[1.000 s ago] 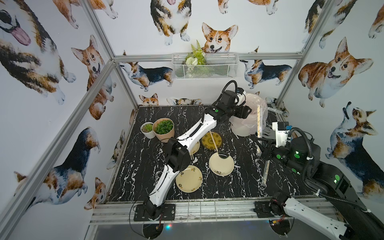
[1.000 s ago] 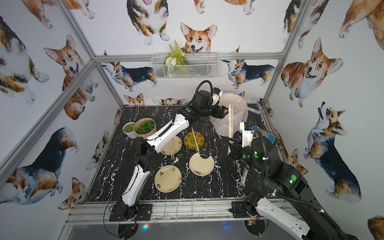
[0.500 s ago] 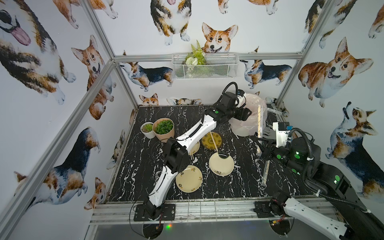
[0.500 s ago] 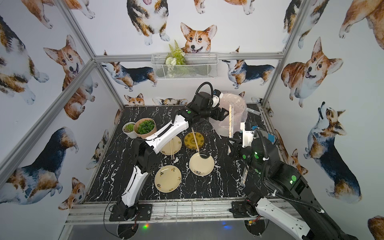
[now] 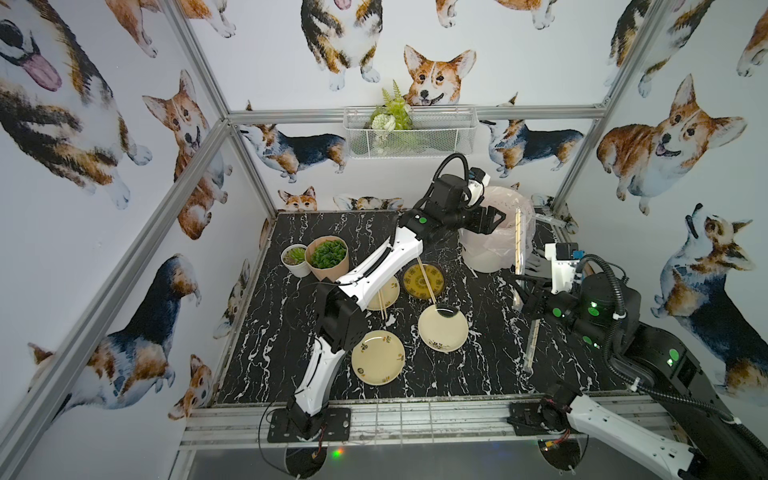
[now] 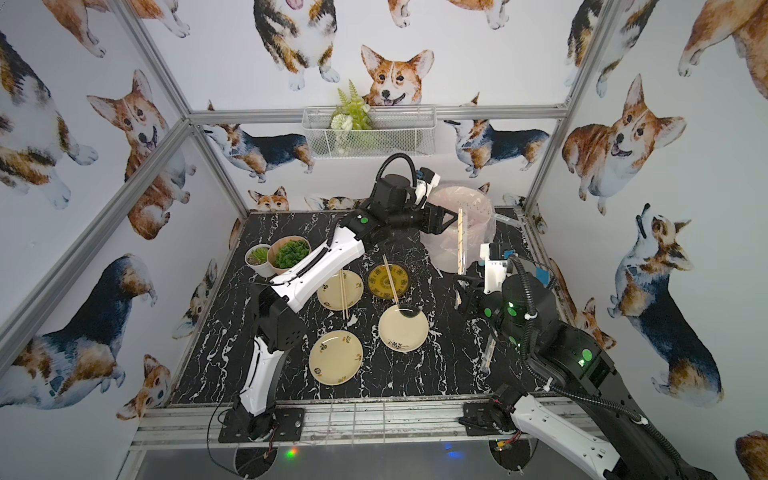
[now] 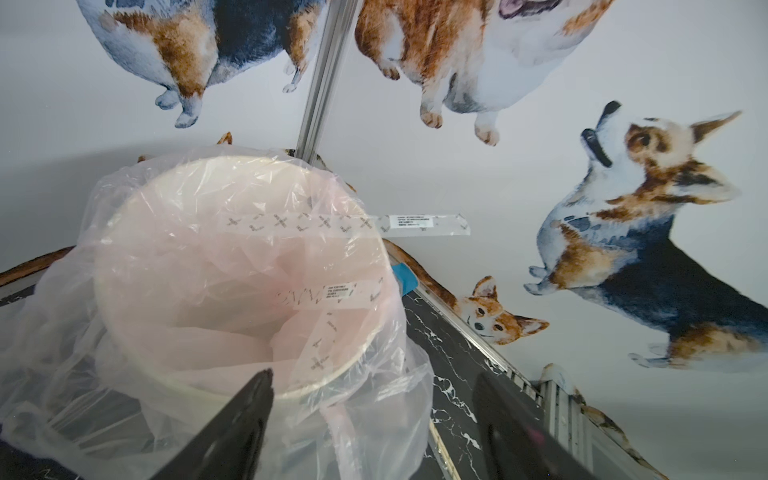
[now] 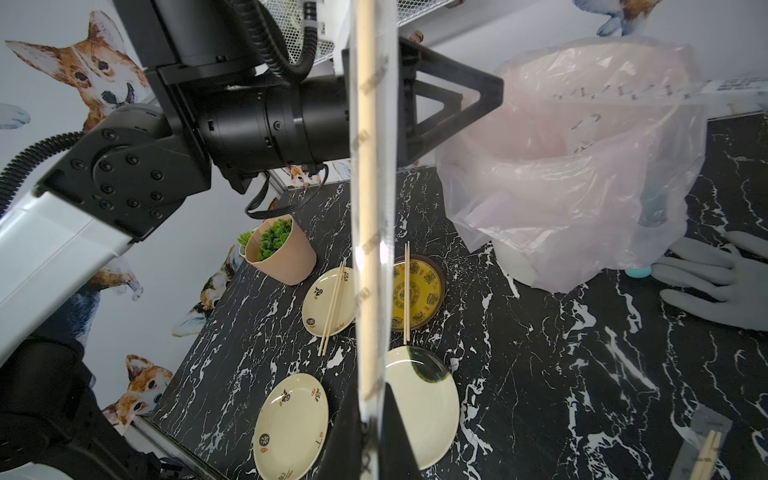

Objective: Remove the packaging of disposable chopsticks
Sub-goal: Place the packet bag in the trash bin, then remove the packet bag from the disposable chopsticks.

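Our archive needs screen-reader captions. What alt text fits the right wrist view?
A sleeved pair of chopsticks dominates the view, standing upright, clamped in the right tool. Behind it, the left tool points toward a bag-lined bin; beyond, four plates sit on black marble, two carrying bare chopsticks.

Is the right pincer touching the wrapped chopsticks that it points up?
Touching. The right wrist view shows the right pincer shut on the wrapped chopsticks, pressing them from both sides with no gap.
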